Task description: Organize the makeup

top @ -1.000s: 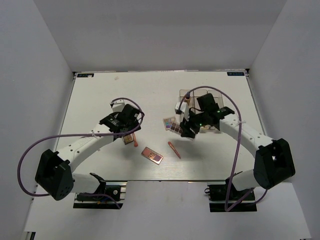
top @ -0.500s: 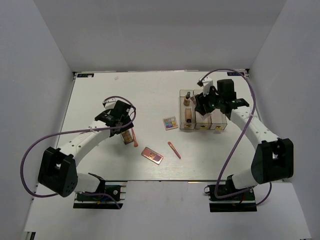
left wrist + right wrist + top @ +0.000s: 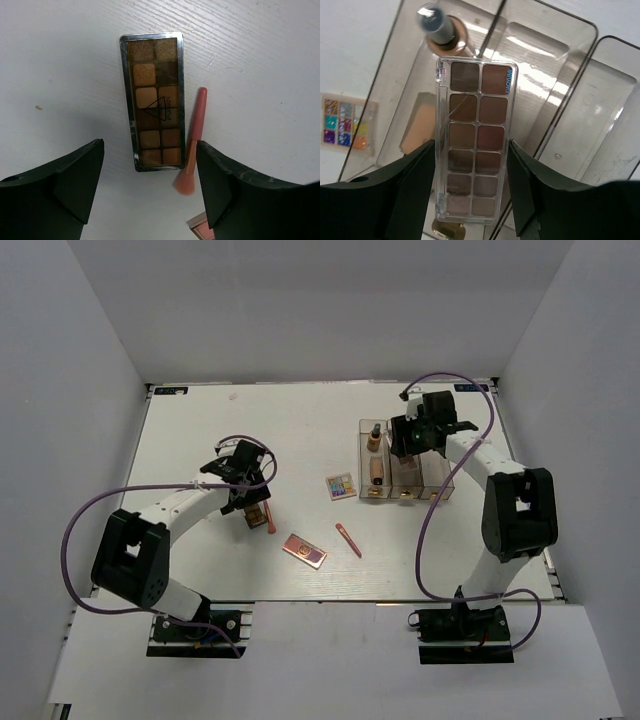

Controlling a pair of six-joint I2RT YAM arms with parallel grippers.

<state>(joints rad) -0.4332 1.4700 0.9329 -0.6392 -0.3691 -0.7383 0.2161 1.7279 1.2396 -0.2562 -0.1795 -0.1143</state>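
My right gripper [image 3: 471, 145] is shut on the pink-brown eyeshadow palette [image 3: 475, 140], one finger on each long side. It holds the palette over the clear three-compartment box [image 3: 545, 75], above the wall between the left and middle compartments. In the top view the right gripper [image 3: 405, 435] is over the box [image 3: 437, 492]. My left gripper [image 3: 149, 146] is open above a brown palette [image 3: 154, 122] with a coral-pink brush stick [image 3: 192, 145] beside it. In the top view the left gripper [image 3: 245, 475] hovers just behind that palette [image 3: 256, 516].
A brown capped bottle [image 3: 375, 437] and a tan item [image 3: 417, 125] lie in the box's left compartment. A multicoloured palette [image 3: 340, 486], a rose-gold palette [image 3: 304, 551] and a second coral stick [image 3: 348, 539] lie on the white table between the arms.
My right gripper lifted the pink-brown palette from beside the multicoloured one and carried it back over the clear box. My left gripper shifted slightly over the brown palette.
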